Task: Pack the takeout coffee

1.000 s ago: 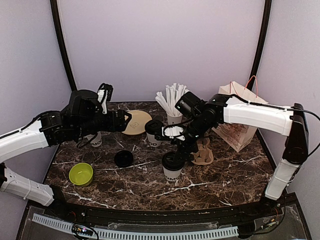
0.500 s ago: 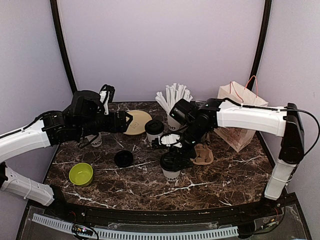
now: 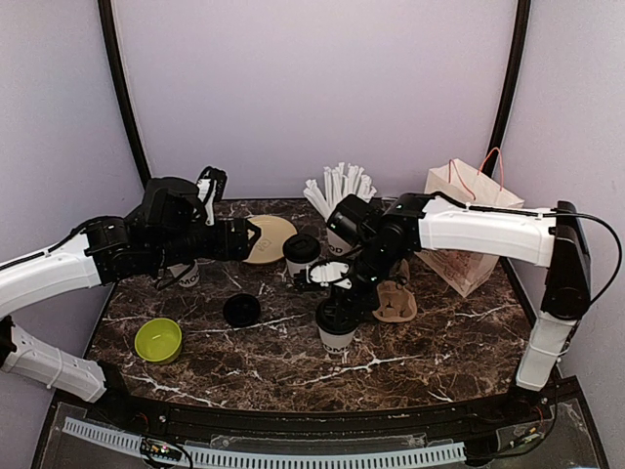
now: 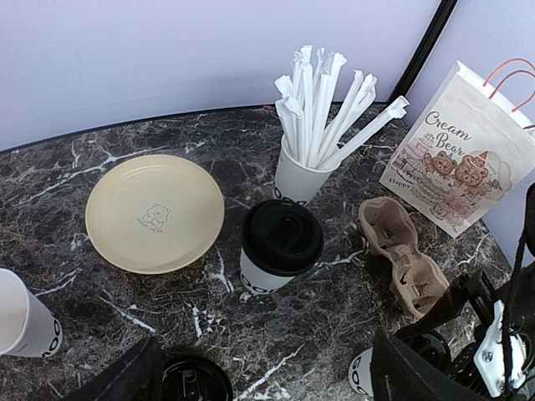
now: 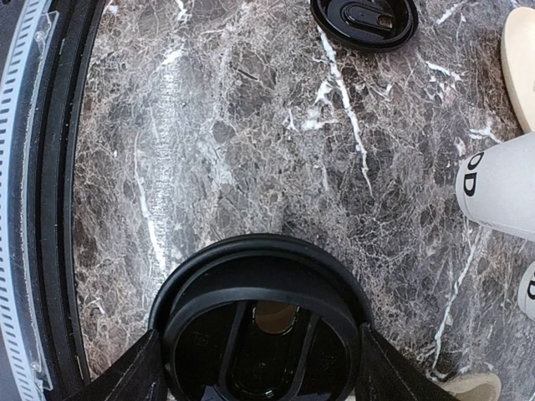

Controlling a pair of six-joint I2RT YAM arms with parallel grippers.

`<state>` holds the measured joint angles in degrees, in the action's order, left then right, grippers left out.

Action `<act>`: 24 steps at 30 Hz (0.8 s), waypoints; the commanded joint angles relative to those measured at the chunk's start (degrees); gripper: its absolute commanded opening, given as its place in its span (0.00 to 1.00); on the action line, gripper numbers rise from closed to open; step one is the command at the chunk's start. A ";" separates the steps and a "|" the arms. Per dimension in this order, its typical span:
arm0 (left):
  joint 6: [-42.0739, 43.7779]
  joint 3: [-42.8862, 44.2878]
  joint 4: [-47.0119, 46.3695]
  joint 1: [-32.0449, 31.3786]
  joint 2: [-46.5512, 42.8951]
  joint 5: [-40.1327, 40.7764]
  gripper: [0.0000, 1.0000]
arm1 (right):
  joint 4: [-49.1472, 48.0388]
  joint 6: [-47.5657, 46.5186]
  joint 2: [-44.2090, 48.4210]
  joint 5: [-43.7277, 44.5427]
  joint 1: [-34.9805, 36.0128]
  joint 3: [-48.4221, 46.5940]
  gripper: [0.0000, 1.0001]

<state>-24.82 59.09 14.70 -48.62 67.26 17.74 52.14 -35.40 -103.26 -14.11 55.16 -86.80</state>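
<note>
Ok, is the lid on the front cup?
On: the black lid sits over the front cup, which stands upright.

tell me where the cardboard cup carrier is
In the top view the cardboard cup carrier lies right of centre, between the near lidded cup and the paper bag.

near takeout coffee (image 4: 361, 383) cut by bottom edge, lidless cup (image 4: 22, 316) cropped left

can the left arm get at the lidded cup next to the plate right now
Probably yes: the left gripper is open and faces that lidded cup. The right gripper straddles the other cup nearby.
</note>
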 commanded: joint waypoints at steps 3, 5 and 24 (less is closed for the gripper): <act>0.37 0.74 0.34 0.54 0.37 -0.52 0.88 | 3.65 1.33 4.04 0.94 0.29 -2.19 0.68; 0.64 1.14 0.60 0.59 0.59 -0.40 0.88 | 4.30 1.53 6.80 0.59 -0.42 -0.94 0.67; 2.85 5.83 0.41 1.17 5.50 -0.96 0.88 | 7.40 -1.79 37.39 2.87 -33.31 25.08 0.68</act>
<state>-23.16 62.81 15.07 -47.77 72.07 17.41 57.80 -34.96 -69.47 -13.89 29.32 -65.56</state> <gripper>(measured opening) 0.880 0.709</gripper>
